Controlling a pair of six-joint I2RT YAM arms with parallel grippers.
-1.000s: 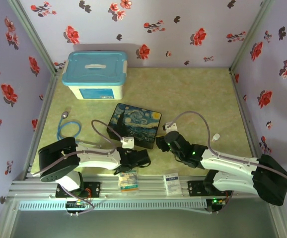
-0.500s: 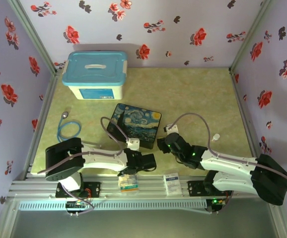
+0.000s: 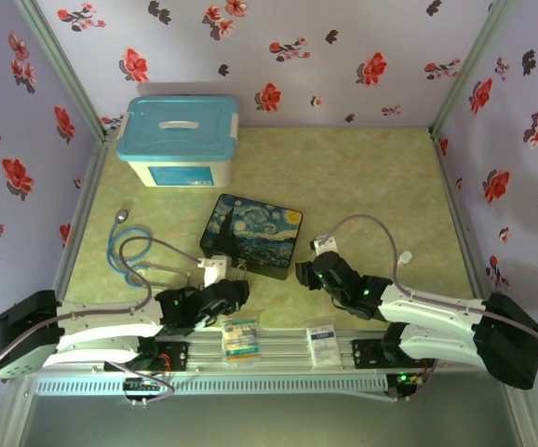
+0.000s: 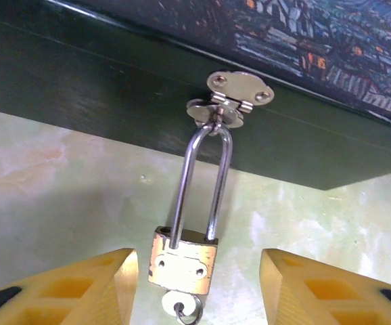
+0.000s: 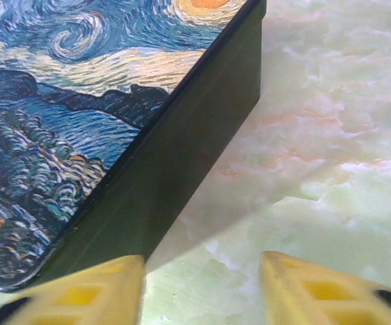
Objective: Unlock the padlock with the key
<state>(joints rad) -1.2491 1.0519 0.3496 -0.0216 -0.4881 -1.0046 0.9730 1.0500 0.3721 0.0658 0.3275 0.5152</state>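
Observation:
The brass padlock (image 4: 182,261) hangs by its silver shackle (image 4: 202,179) from the metal latch (image 4: 231,100) on the front of the painted box (image 3: 255,233). One shackle leg lies beside an empty hole in the top of the padlock's body. The key (image 4: 185,308) sits in the bottom of the padlock, its round head and ring showing. My left gripper (image 4: 199,271) is open, a yellow finger on each side of the padlock and touching nothing. My right gripper (image 5: 202,271) is open over bare table beside the box's corner (image 5: 80,122). From above, the left gripper (image 3: 224,294) and the right gripper (image 3: 304,273) flank the box's near edge.
A white tub with a blue lid (image 3: 181,140) stands at the back left. A coiled blue cable (image 3: 125,247) lies on the left. Two small packets (image 3: 241,337) (image 3: 322,343) rest on the front rail. Flowered walls close in three sides.
My left arm has swung out to the left, and its gripper has risen and opened wider. The right gripper has also opened wider, staying by the box's corner.

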